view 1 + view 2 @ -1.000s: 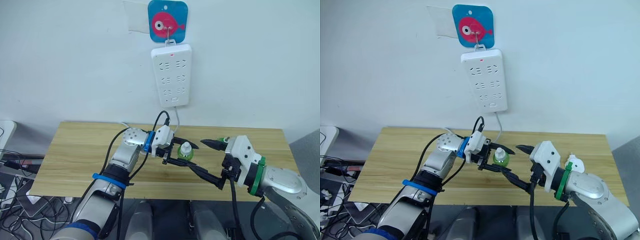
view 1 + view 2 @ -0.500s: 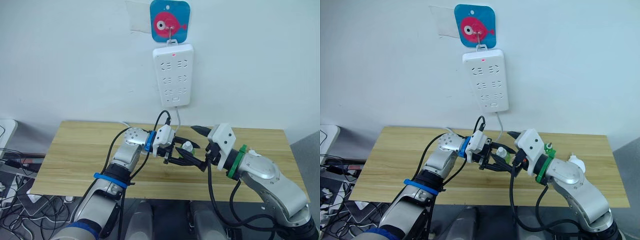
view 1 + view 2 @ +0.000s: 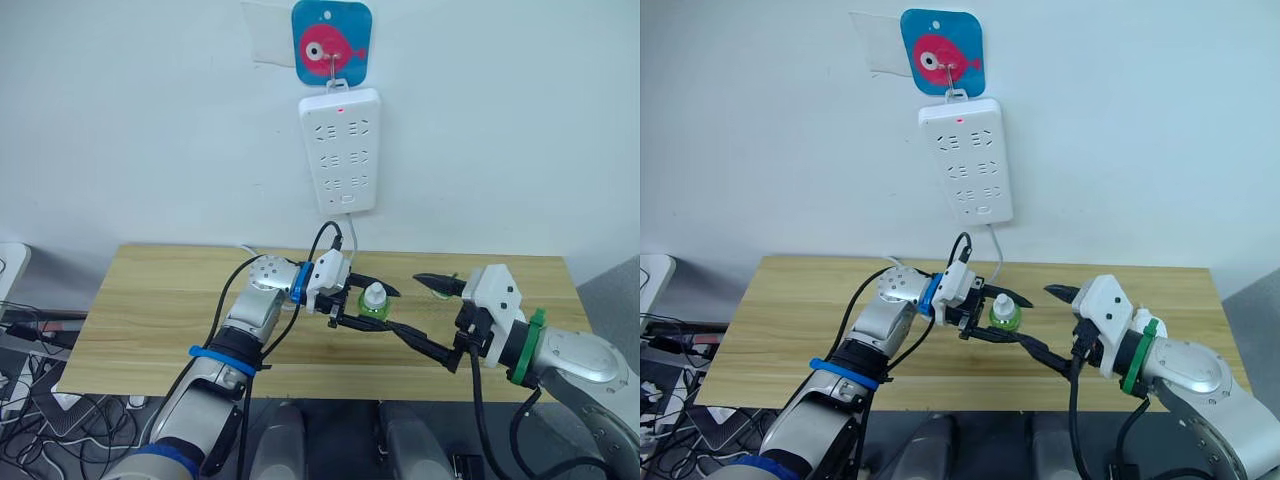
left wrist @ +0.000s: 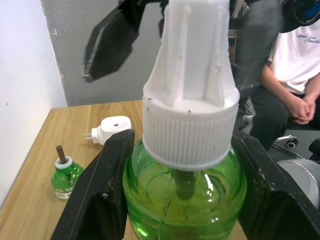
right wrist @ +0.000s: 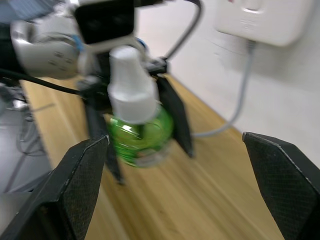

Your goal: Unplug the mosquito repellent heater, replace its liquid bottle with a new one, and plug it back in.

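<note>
Half a second on, we see the right claw [image 3: 432,316] drawn back from the left claw [image 3: 362,306]; earlier its fingers stood open beside the capped bottle, and now its near finger still overlaps the tip of the left claw's near finger in our view. Its two black fingers stand wide apart and hold nothing.

The left claw, above the light wooden surface [image 3: 160,300], is clamped on a round green translucent liquid bottle with a white ribbed screw cap [image 4: 187,125], one black finger pressed against each side of the glassy body. Green liquid fills the bottle, and a dark wick stem shows through it below the cap.

In the left wrist view, the small white rounded plastic mosquito repellent heater [image 4: 109,130] lies on its side on the surface, unplugged, its metal prongs pointing sideways and its round vent showing. Near it stands a second small green bottle with a bare dark wick and no cap [image 4: 65,172], partly filled with green liquid.

On the white wall hangs a long white power strip [image 3: 340,150] with a small red light lit near its top, under a blue square hook plate bearing a pink fish picture [image 3: 331,41]. We can read no lettering on any of these. A seated person in a white printed T-shirt [image 4: 300,55] shows beyond the surface.
</note>
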